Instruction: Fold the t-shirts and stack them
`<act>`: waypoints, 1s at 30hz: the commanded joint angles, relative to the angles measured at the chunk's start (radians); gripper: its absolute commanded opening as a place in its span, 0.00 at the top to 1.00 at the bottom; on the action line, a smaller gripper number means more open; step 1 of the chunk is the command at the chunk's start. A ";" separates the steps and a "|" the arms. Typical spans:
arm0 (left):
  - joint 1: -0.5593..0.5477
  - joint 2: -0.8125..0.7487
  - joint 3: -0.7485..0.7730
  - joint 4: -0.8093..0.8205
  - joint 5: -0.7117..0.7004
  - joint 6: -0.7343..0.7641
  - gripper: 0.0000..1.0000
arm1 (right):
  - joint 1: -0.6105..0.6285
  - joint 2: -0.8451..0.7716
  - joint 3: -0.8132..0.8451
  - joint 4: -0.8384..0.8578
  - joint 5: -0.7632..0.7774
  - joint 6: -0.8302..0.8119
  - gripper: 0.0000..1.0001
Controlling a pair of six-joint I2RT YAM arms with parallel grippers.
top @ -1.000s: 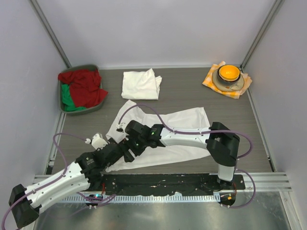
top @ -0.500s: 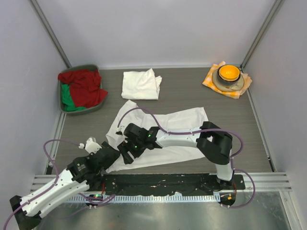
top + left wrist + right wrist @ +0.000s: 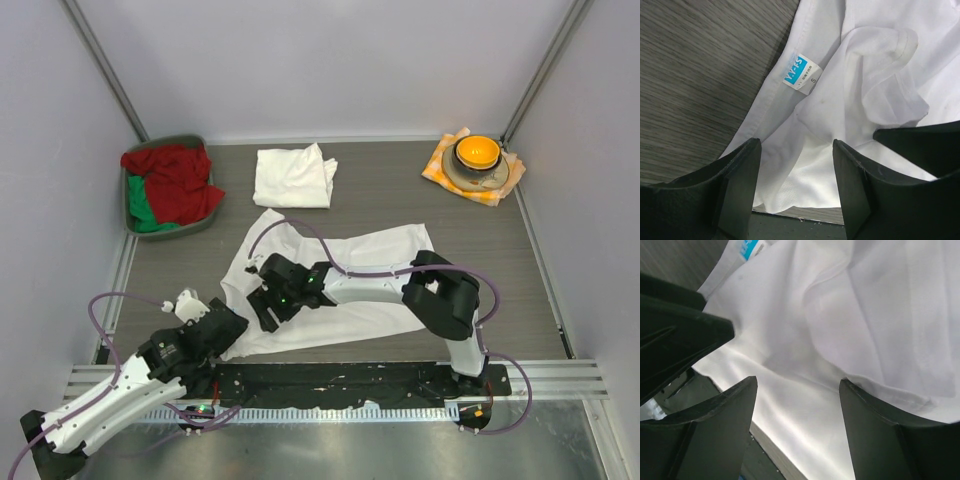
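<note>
One white t-shirt (image 3: 365, 275) lies spread and rumpled in the middle of the table, its blue neck label (image 3: 800, 71) showing in the left wrist view. A second t-shirt (image 3: 293, 177) lies folded behind it. My left gripper (image 3: 226, 326) hovers open at the spread shirt's near-left edge, cloth (image 3: 840, 100) beneath its fingers (image 3: 742, 185) and nothing pinched. Just to its right, my right gripper (image 3: 264, 304) stands open over the same corner of the shirt (image 3: 840, 315), with nothing between its fingers (image 3: 870, 430). The two grippers are close together.
At the back left stands a grey tray (image 3: 135, 225) holding red and green cloths. An orange bowl (image 3: 477, 152) sits on a checked cloth (image 3: 436, 165) at the back right. The black base rail (image 3: 340, 378) runs along the near edge, with walls on three sides.
My left gripper has barely moved, still over the shirt's near-left edge, and its jaws have narrowed a little. The right gripper has come down a little; the shirt has barely moved.
</note>
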 commanded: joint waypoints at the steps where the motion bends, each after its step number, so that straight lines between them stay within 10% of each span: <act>1: 0.003 -0.010 -0.003 -0.041 -0.028 -0.016 0.37 | -0.042 0.004 0.000 0.065 0.057 0.006 0.28; 12: 0.003 -0.014 0.007 -0.048 -0.028 -0.012 0.38 | -0.116 0.019 -0.005 0.118 0.137 0.065 0.28; 20: 0.003 0.038 0.053 -0.021 -0.048 0.031 0.39 | -0.134 -0.053 -0.031 0.061 0.464 0.124 0.28; 30: 0.002 0.635 0.545 0.187 -0.033 0.401 0.37 | -0.192 -0.413 -0.072 -0.284 0.968 0.085 0.19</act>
